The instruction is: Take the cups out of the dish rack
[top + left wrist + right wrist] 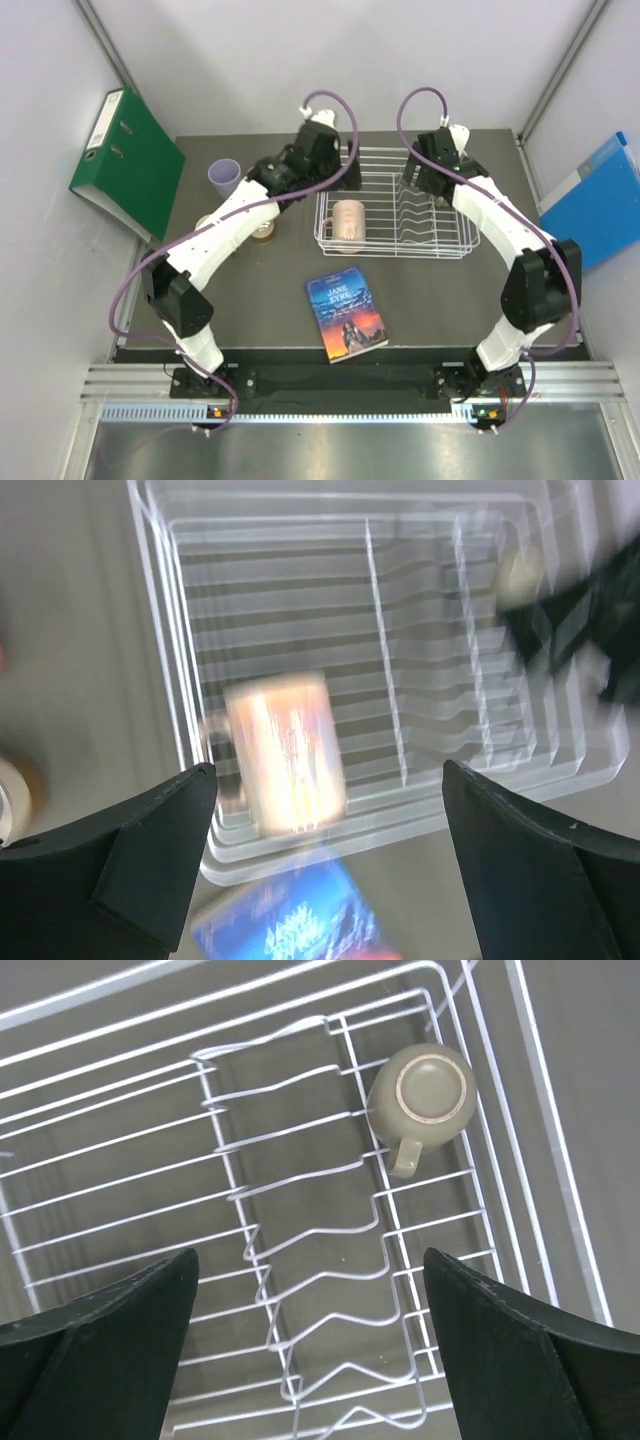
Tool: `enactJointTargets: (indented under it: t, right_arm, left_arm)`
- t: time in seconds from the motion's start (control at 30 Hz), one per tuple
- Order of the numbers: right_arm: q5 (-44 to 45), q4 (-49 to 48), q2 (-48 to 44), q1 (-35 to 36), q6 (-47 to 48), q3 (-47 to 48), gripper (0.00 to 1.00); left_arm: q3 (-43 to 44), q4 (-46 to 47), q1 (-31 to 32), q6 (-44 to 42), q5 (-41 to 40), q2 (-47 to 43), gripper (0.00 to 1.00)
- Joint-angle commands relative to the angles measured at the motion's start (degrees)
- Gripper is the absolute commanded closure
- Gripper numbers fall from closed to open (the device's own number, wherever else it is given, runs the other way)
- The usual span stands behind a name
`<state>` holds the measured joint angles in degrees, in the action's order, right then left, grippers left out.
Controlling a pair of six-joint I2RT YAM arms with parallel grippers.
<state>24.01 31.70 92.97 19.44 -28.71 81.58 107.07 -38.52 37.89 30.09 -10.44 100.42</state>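
Note:
The white wire dish rack (437, 247) stands at the back middle of the table. A pale peach handled mug (349, 220) lies in its left part; it shows blurred in the left wrist view (285, 755). A beige-olive handled mug (422, 1100) sits upside down in the rack's corner, hidden under the right arm in the top view. A lilac tumbler (224, 177) stands on the table left of the rack. Another small cup (265, 232) is partly hidden under the left forearm. My left gripper (328, 768) is open and empty above the rack's left end. My right gripper (310, 1255) is open and empty above the prongs.
A paperback book (346, 314) lies in front of the rack. A green binder (125, 160) leans on the left wall and a blue folder (600, 200) on the right wall. The enclosure walls stand close behind the rack.

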Motion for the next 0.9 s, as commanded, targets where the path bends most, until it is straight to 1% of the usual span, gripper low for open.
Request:
enactJointTargets:
  t: [0.0,0.07,0.1,0.2,0.27,0.4,0.57,0.73,0.87]
  right_arm:
    - [1.4,2.2,3.5,-1.4,-3.2,3.4,0.14]
    - [1.3,1.1,3.5,-1.8,-4.9,2.5,0.2]
    - [1.4,0.0,3.4,-2.4,-6.5,1.5,0.25]
    - [0.3,-2.0,2.1,-3.9,-9.5,-1.3,0.29]
    - [-0.4,-2.9,1.9,-4.4,-10.7,-2.4,0.29]
    - [0.2,-2.5,3.5,-4.7,-12.9,-2.6,0.3]
    - [1.0,-3.7,5.4,-4.6,-14.4,-3.4,0.3]
    - [2.3,-3.9,8.1,-4.9,-14.6,-2.1,0.3]
    - [2.4,-6.1,8.1,-5.7,-15.7,-3.5,0.31]
  left_arm:
    - [-10.0,2.8,5.2,0.0,-2.8,-6.3,0.01]
    - [-12.9,3.9,6.4,0.5,-3.5,-9.7,0.02]
    - [-15.6,5.1,6.6,0.9,-3.5,-10.8,0.02]
    - [-20.7,7.0,6.8,2.0,-4.1,-15.7,0.02]
    - [-22.6,7.8,6.9,2.4,-4.7,-18.2,0.02]
    - [-25.1,7.5,7.0,3.6,-5.1,-19.7,0.02]
    - [-25.6,6.4,7.7,3.8,-5.1,-20.1,0.01]
    - [-26.3,6.4,7.8,3.1,-5.5,-20.3,0.01]
    - [-26.3,6.8,7.7,2.5,-5.4,-19.9,0.01]
